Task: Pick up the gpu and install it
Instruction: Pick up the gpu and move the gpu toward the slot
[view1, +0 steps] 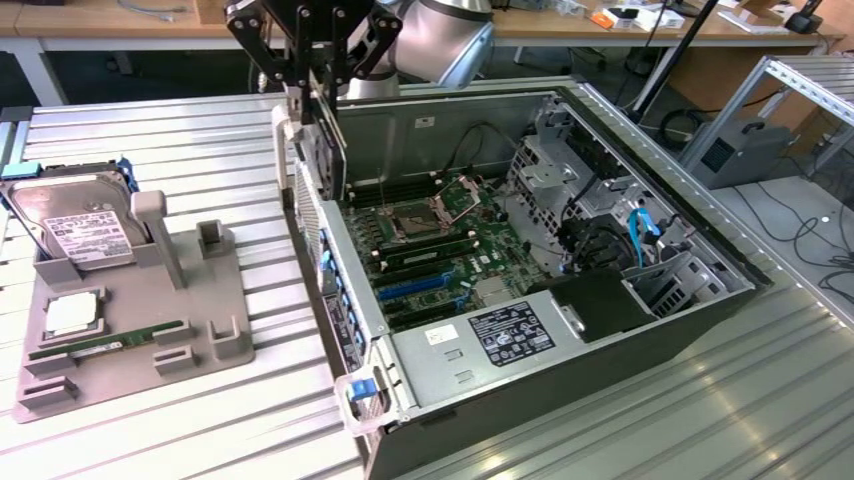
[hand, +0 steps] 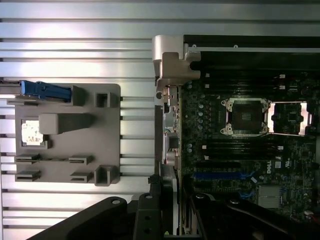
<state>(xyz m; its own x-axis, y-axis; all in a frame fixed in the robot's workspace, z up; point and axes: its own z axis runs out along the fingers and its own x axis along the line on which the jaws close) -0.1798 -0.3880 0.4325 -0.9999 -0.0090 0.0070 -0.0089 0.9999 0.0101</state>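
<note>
step in hand, as i judged it: carry and line-up. pick done, seating not yet done. claw (view1: 318, 88) was clamped on the gpu (view1: 320, 150), fingers pinched on its upper edge.

gpu hung clear of the table (view1: 160, 420), over the open pc case (view1: 667, 300), beside the rear wall (view1: 310, 235) at the exterior view's left and above the motherboard (view1: 441, 250). no contact with the board that i could make out.

card stood on edge, nearly edge-on to the exterior camera. long axis read near upright there — foreshortening left that unsure. pale bracket side seemed to face the rear wall; hard to tell it from the case corner.

seating would call for the bottom edge square over a blue slot (view1: 411, 287), bracket flush to the wall, and a straight descent — no twist.
</note>
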